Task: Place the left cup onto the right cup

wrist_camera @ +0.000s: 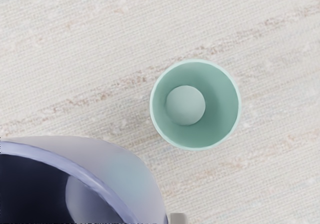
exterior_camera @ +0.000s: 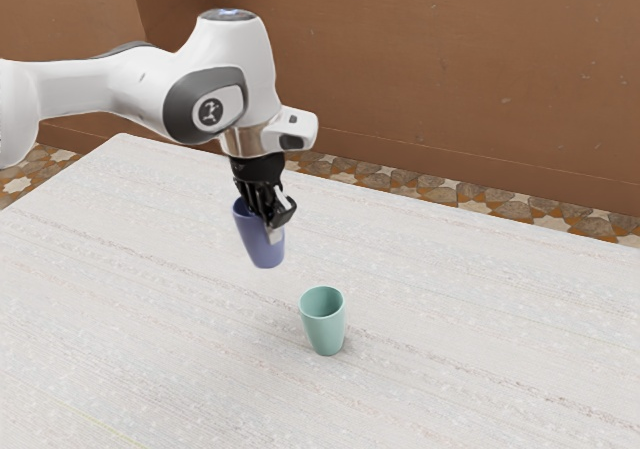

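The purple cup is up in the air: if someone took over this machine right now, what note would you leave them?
Hand: shut on the rim of the purple cup, holding it tilted above the table.
Green cup: upright on the table, mouth up, empty, apart from the purple cup, lower and toward the exterior view's right.
Done: purple cup picked up and lifted.
Left: bring it over the green cup, lower it on, let go.
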Motion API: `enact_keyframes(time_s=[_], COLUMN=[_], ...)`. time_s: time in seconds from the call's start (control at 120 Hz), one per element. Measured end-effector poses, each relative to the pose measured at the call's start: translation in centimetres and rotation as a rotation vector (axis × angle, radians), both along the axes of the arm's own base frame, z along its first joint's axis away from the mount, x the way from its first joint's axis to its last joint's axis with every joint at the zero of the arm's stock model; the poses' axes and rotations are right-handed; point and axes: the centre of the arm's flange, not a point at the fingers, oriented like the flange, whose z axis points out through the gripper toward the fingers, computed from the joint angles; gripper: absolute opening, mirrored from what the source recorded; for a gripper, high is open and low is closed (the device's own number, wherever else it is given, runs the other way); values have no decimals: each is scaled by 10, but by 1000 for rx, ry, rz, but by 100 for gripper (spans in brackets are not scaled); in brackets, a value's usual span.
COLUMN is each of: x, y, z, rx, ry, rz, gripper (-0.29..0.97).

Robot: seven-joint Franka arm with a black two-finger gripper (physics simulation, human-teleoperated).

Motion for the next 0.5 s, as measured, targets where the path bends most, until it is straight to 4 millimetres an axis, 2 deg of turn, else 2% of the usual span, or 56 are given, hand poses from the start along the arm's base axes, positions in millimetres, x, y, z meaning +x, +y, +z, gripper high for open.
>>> enact_keyframes(time_s=[0.35, 0.5], x=[1, 2], y=[-34, -41], z=[-14, -18], rx=[-28, -42], ry=[-23, -32], rz=[-38, -39], gripper=[-10, -10])
